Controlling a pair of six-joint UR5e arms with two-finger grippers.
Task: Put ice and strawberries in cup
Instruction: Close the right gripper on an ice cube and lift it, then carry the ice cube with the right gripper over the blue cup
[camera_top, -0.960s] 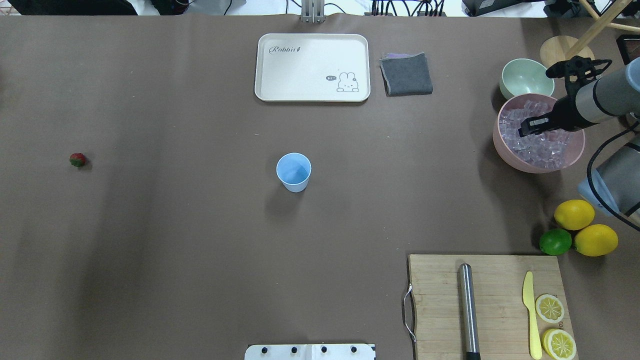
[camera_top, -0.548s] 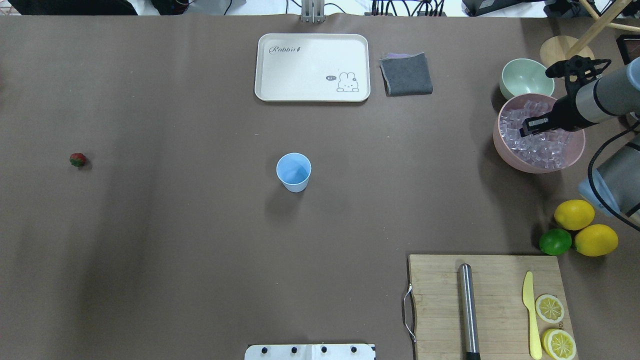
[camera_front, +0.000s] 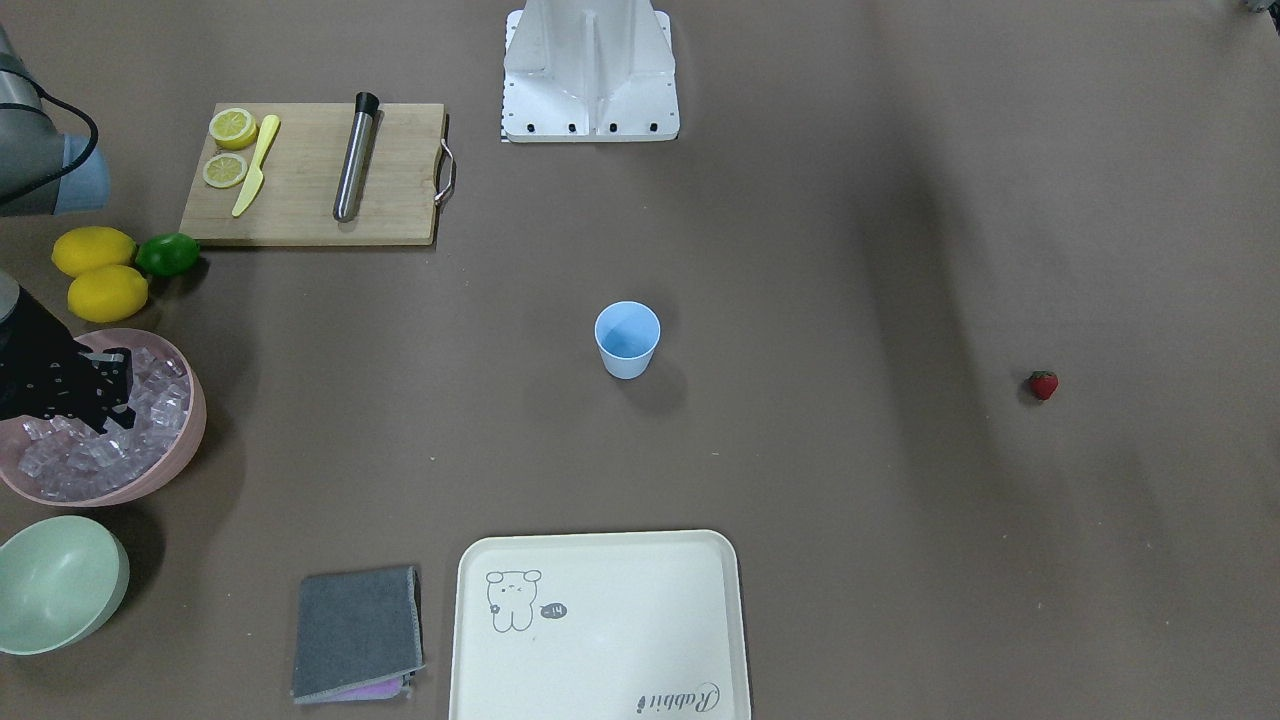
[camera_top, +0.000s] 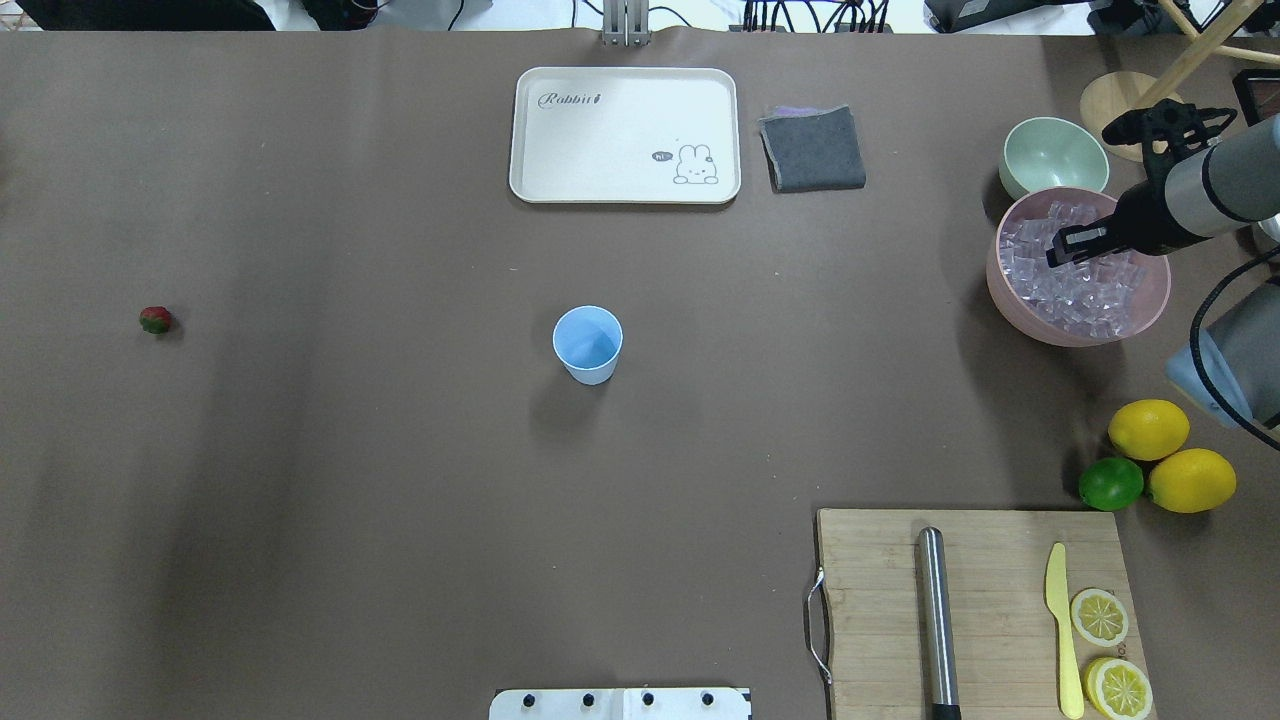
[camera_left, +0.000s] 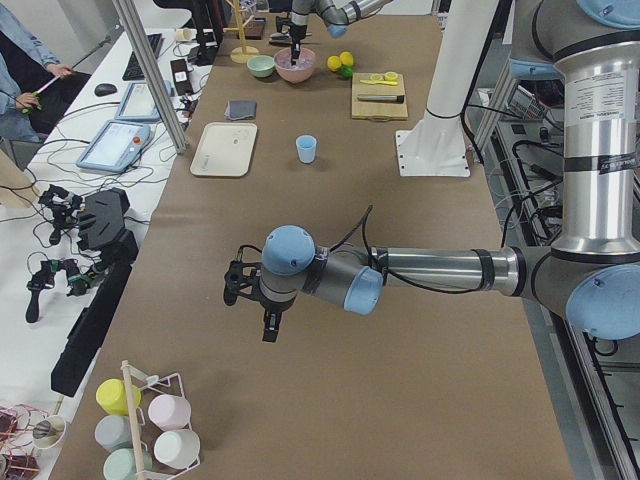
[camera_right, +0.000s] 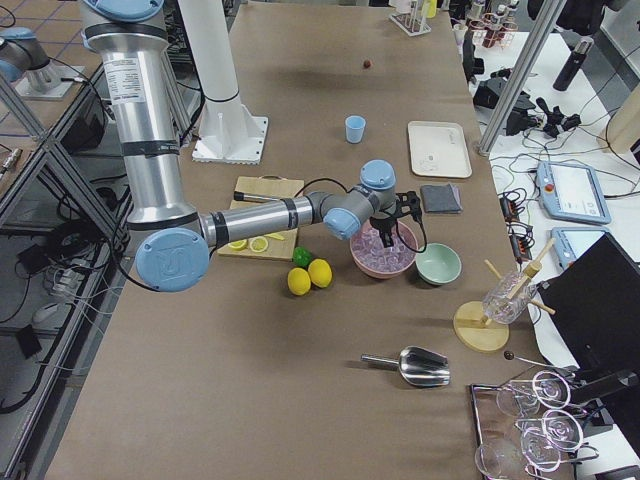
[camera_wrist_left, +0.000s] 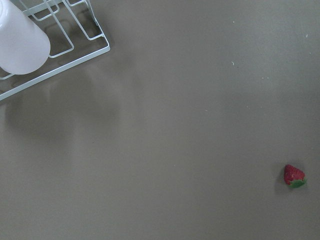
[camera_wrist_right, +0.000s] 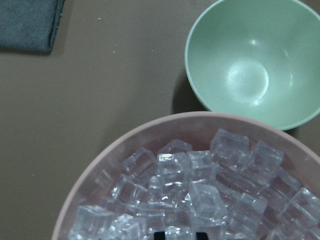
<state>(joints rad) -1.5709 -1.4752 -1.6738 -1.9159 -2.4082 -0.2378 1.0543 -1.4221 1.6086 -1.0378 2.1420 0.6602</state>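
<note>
R gripper (camera_top: 1065, 245) hangs low over the pink bowl (camera_top: 995, 285) at the right edge of the overhead view, tips down among the ice (camera_top: 1085, 295). Only the R wrist cam shows the tips. Two dark fingertips (camera_wrist_right: 160, 235) sit apart at the bottom edge, w/ one cube in the gap; can't tell if they press on it. Same cam has the green bowl (camera_wrist_right: 250, 65) at upper right, just beside the pink rim, and a corner of grey cloth (camera_wrist_right: 27, 25) at upper left.

Cup (camera_top: 588, 343) stands upright mid-frame in the overhead, inside all plain blue. It is well apart from the bowl and from the strawberry (camera_top: 155, 320), which lies alone at far left.

L gripper (camera_left: 270, 326) shows in the left side view only, pointing down above bare table; spread or pressed together can't be told. L wrist cam has the strawberry at lower right, plus a white wire rack (camera_wrist_left: 75, 50) w/ a whitish tumbler (camera_wrist_left: 22, 42) at upper left, both outside the overhead's frame.

Right side view adds a metal scoop (camera_right: 405, 366) lying at lower centre, also outside the overhead. Overhead gives the tray (camera_top: 620, 120) at top centre, the cutting board (camera_top: 990, 600) at lower right, and the lemons (camera_top: 1148, 428) and lime (camera_top: 1110, 483) just above it.
</note>
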